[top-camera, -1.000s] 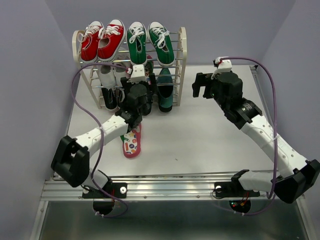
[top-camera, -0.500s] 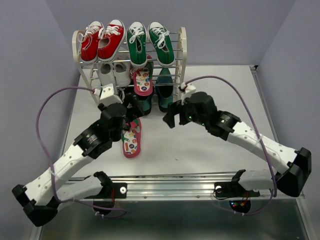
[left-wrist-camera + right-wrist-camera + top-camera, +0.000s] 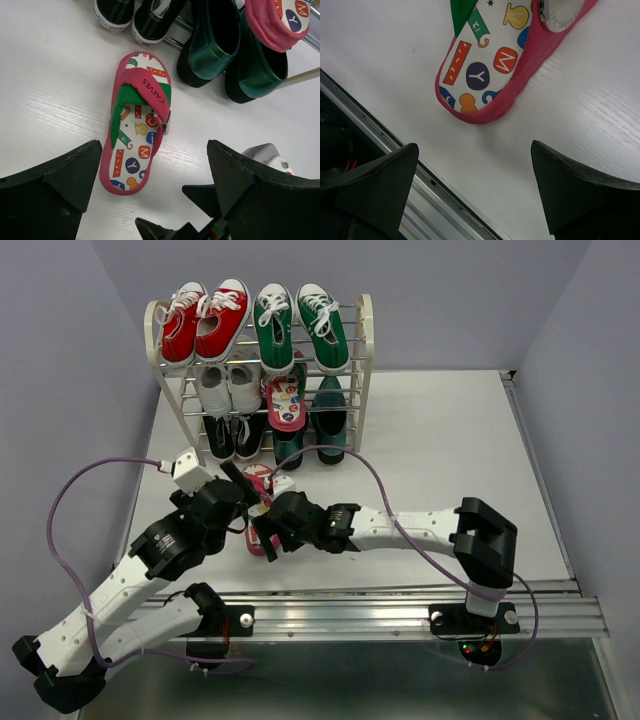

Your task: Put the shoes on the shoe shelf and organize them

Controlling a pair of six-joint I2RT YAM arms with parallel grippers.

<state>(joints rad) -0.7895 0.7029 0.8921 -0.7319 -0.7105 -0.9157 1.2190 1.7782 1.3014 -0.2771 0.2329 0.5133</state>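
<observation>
One pink-edged flip-flop (image 3: 137, 130) with a cartoon-print sole lies on the table in front of the shoe shelf (image 3: 364, 340). Both arms partly cover it in the top view (image 3: 257, 476). My left gripper (image 3: 154, 150) is open and empty above its heel (image 3: 243, 498). My right gripper (image 3: 474, 147) is open and empty, just near of the heel (image 3: 485, 75), low over the table (image 3: 267, 537). The other flip-flop (image 3: 285, 400) rests on the middle tier. Green sneakers (image 3: 300, 325) sit on the top tier. Dark green loafers (image 3: 215, 45) stand at the bottom.
Red sneakers (image 3: 205, 320) are on the top tier, white sneakers (image 3: 228, 388) on the middle tier, and black sneakers (image 3: 120, 10) at the bottom left. The table's metal front rail (image 3: 395, 150) runs close under my right gripper. The right gripper's fingers (image 3: 205, 192) show in the left wrist view.
My right arm swung from beside the shelf down to the heel of the flip-flop on the table. My left arm drew back from the shelf toward the near left. The flip-flop stayed put.
</observation>
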